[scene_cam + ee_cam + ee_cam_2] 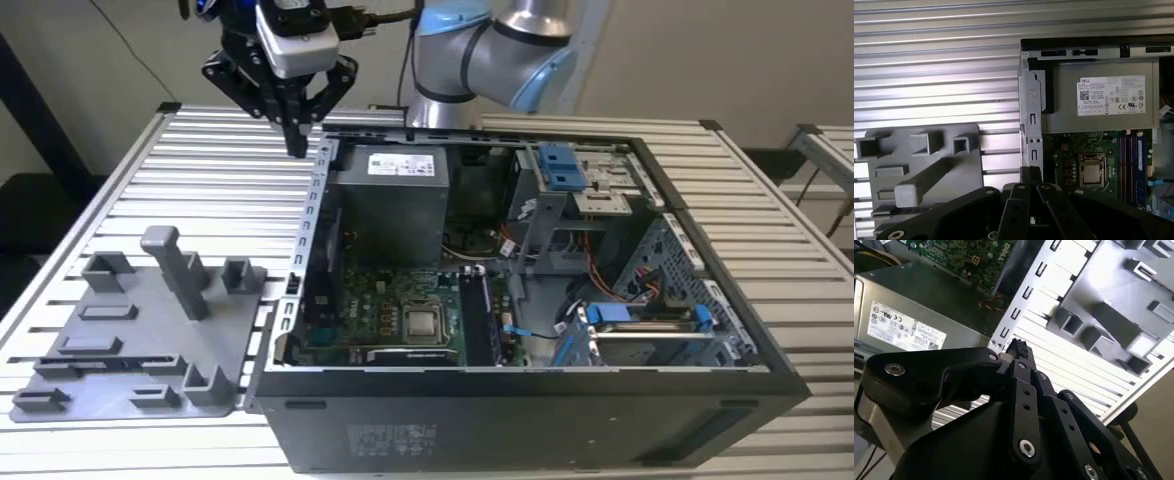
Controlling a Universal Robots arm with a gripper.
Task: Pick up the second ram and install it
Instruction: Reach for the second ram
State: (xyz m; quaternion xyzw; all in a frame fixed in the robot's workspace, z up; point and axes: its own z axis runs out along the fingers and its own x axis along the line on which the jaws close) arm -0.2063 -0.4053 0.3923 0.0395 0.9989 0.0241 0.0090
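My fingers are pressed together with nothing between them. In the second wrist view the tips meet in one dark point, and the gripper (1016, 348) hangs well above the bright slats of the table (1074, 370). In the exterior view I am poised over the far corner of the computer case (311, 205), on that view's left, pointing straight down and touching nothing.

Nearest beneath me is the case's perforated metal wall, with the grey power supply (1104, 100) just inside it, its pale label facing up. Past the supply lies the green motherboard (1066, 160) with the square silver processor (1090, 173) in its socket. The long black slots (1128, 165) run side by side just beyond the processor.

Outside the case, on the exterior view's left, the grey fixture plate (140, 325) lies flat on the table, beside the case wall. A tall post (171, 262) stands on it among several lower blocks. Along the plate's near part a long, thin dark strip (107, 359) lies in a groove. I take it for the second ram, well apart from me, though I cannot make out chips or a label on it.

Farthest off, my arm (497, 45) rises behind the case, and a drive cage with blue tabs (571, 168) sits at the case's far right.
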